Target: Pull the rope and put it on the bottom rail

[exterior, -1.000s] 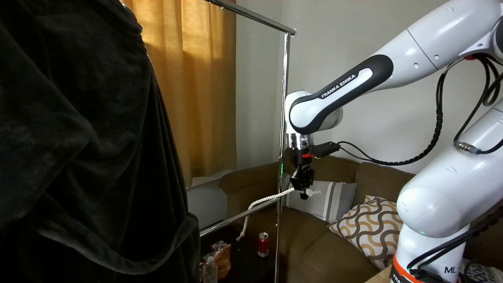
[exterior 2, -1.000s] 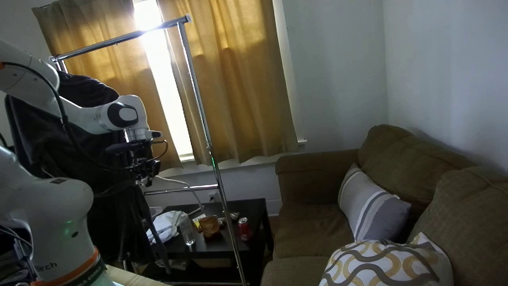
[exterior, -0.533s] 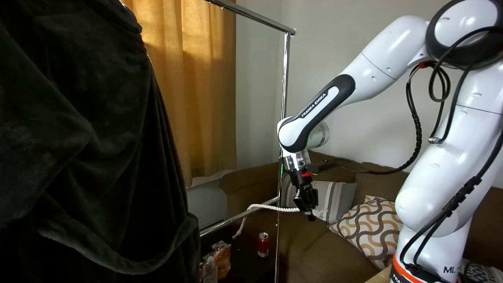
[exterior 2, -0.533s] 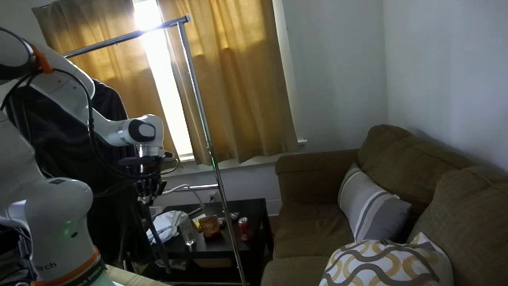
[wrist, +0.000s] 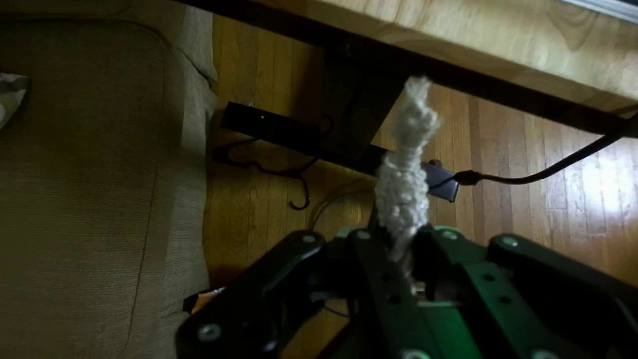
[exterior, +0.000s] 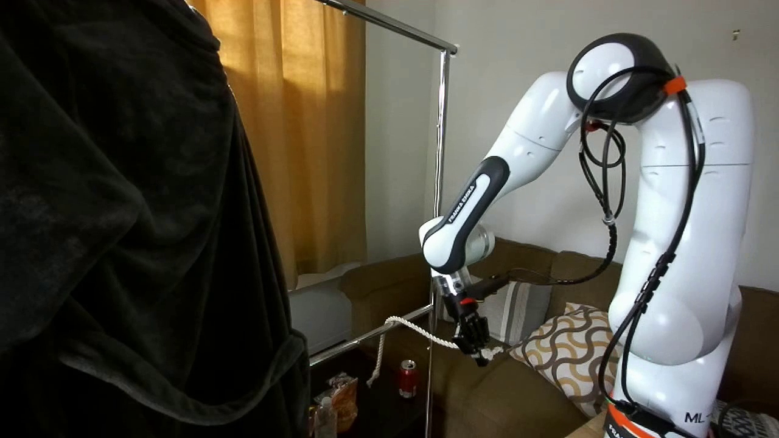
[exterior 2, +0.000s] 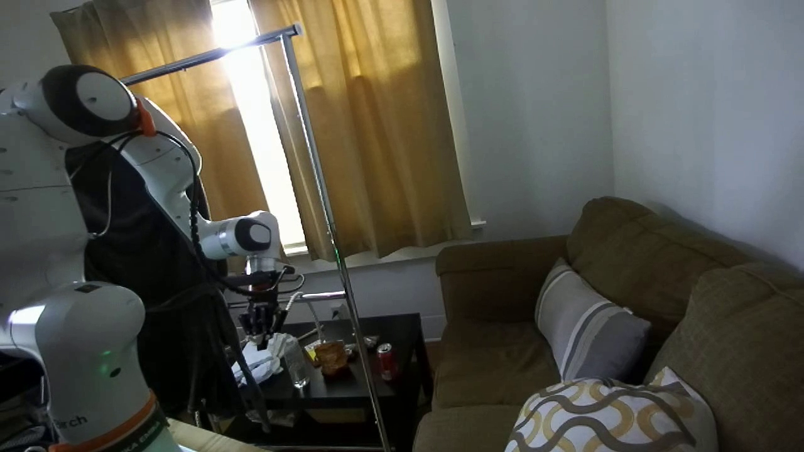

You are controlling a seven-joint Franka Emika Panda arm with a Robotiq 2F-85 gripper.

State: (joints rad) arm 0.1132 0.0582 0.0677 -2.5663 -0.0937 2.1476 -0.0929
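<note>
pinching the white twisted rope point(exterior: 420, 330) near one end with the black gripper point(wrist: 401, 242). draped over the chrome bottom rail point(exterior: 342, 347) in both exterior views, hanging down left of a red soda can point(exterior: 408, 378) standing upright on a black coffee table point(exterior 2: 403, 333).

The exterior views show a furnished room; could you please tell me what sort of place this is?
It looks like a living room, probably in a home, judging by the brown couch, the low dark table and the golden curtains.
</note>
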